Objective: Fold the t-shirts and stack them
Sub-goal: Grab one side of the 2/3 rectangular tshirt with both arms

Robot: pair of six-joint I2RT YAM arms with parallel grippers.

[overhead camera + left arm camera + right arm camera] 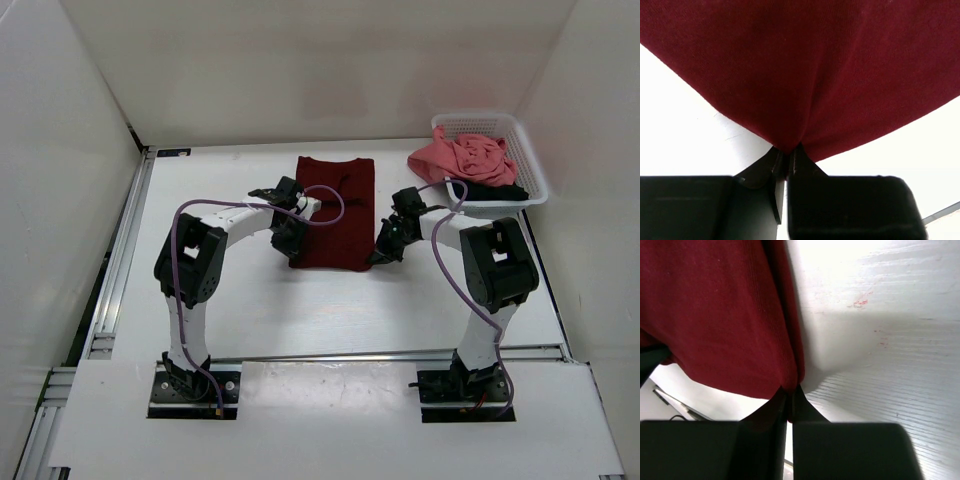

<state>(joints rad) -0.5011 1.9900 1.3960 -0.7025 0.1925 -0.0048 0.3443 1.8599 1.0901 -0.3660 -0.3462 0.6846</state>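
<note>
The dark maroon t-shirt (336, 212) lies in a long narrow fold on the white table, running front to back. My left gripper (291, 246) is shut on its near left corner, and cloth (805, 75) bunches into the closed tips (786, 152). At the near right corner my right gripper (383, 252) is shut too, with the hem (730, 315) pinched between its tips (791, 392). The salmon pink t-shirt (460, 157) is heaped in the basket at the back right. Under it the black t-shirt (492, 189) shows at the basket's front.
The white mesh basket (530, 150) stands at the back right corner by the right wall. White walls close in the table on the left, back and right. A metal rail (118, 250) runs along the table's left edge.
</note>
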